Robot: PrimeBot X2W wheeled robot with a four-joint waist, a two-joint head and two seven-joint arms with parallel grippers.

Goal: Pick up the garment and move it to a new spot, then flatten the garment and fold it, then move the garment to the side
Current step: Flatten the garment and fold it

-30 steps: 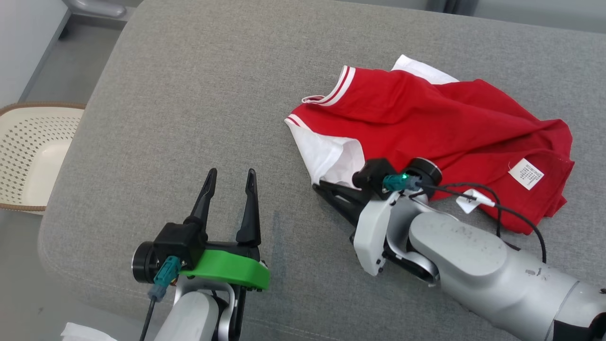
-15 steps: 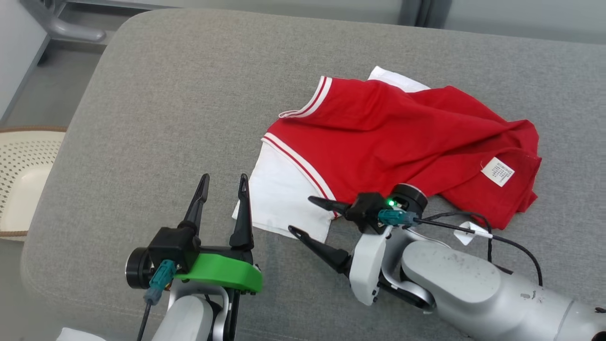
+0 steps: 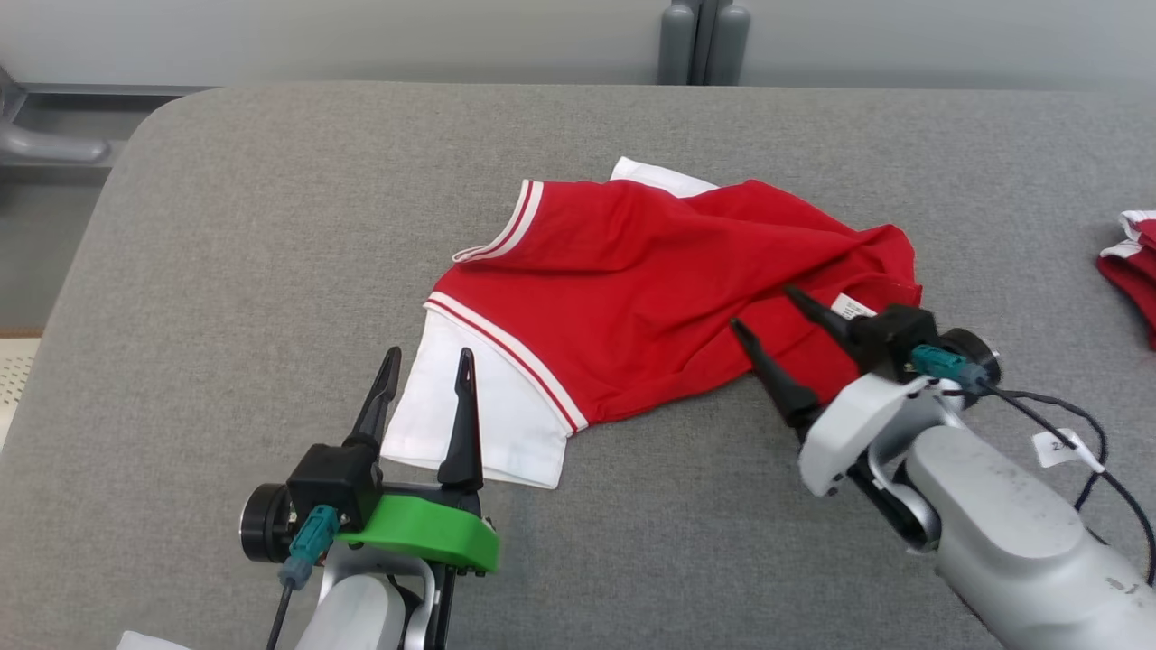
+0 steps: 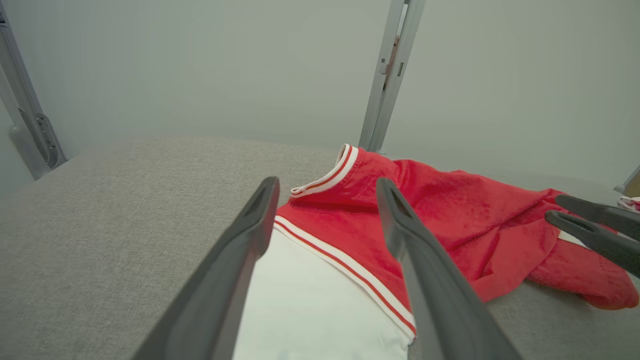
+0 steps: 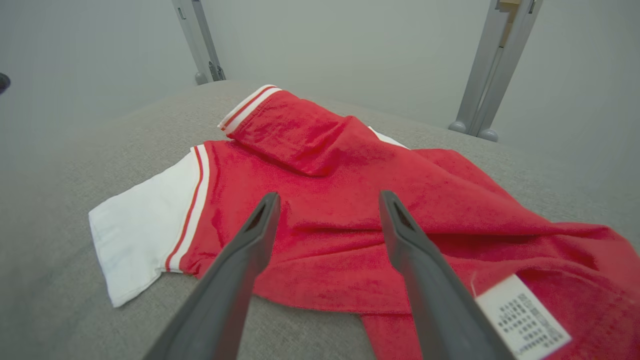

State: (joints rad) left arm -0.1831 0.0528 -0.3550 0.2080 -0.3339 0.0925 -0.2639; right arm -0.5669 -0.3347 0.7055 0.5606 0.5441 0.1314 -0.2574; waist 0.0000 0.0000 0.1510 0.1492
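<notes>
Right end effector (image 3: 760,305) let go (jaws spread), garment (image 3: 632,298) lying crumpled

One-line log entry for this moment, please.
phase: flatten pending | garment: red-white, rumpled on grey cushion | left end effector: open, empty, by white sleeve | right end effector: open, empty, above garment

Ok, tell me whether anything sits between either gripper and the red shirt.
Nothing visible does. The open left gripper points at the white sleeve of the red shirt, and the open right gripper hovers over its red body near the label.
</notes>
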